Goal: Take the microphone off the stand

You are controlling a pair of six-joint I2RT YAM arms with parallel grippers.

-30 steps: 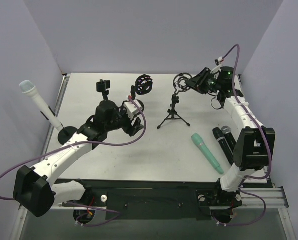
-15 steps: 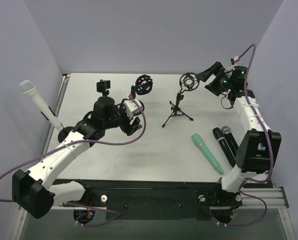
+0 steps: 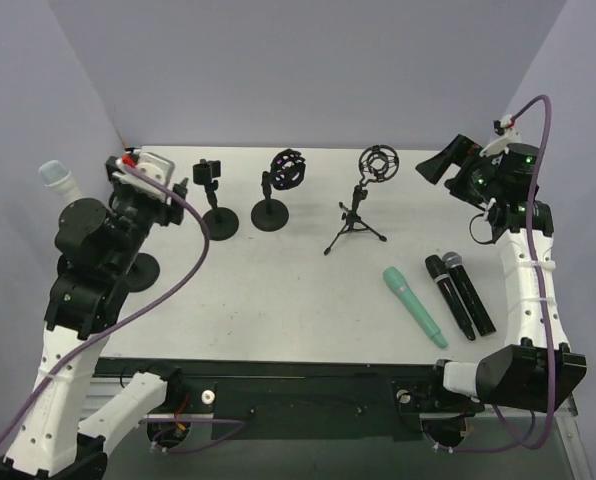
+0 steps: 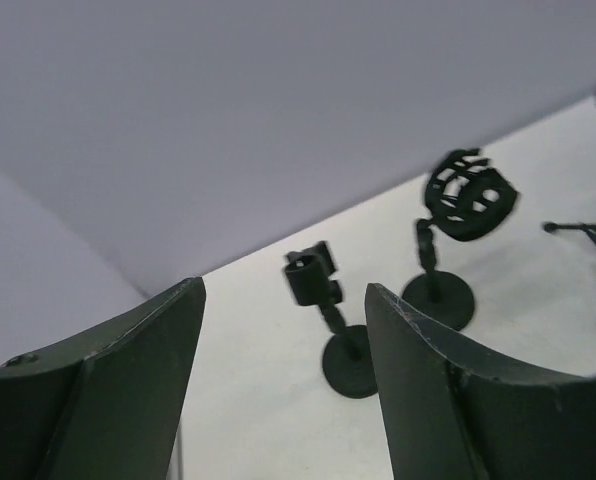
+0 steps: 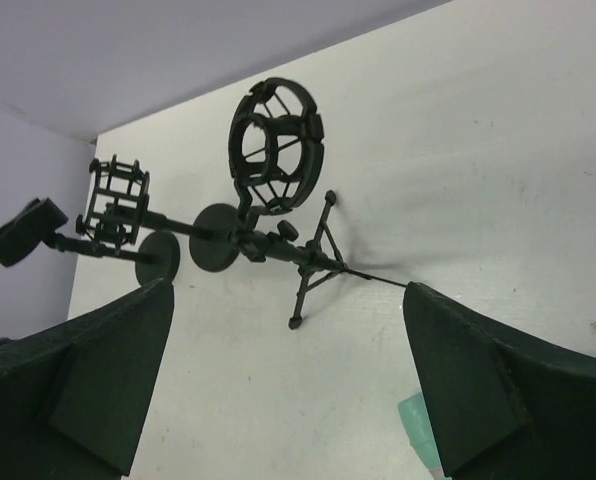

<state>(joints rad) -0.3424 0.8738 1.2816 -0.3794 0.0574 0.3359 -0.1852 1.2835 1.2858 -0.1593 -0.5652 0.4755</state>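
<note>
- Fingers of your left gripper (image 4: 283, 295) stand spread with nothing between them. The right gripper (image 5: 288, 290) is likewise parted and empty.
- Microphone (image 3: 54, 177), white with a pale blue head, sits on its stand (image 3: 141, 272) behind the left gripper and off to its outer side. The arm's own body hides most of it.
- Just ahead of the left gripper is the clip stand (image 4: 323, 300), then the shock mount (image 4: 465, 195) on a round base.
- Ahead of the right gripper, the tripod shock mount (image 5: 275, 150) stands upright and apart from the fingers.
- Below the right gripper lie a green microphone (image 3: 414, 306) and two black microphones (image 3: 458, 292).
- Since a second ago, your left arm has swung from mid-table out to the left side. The right gripper has drawn back from the tripod shock mount, which leaned then.
</note>
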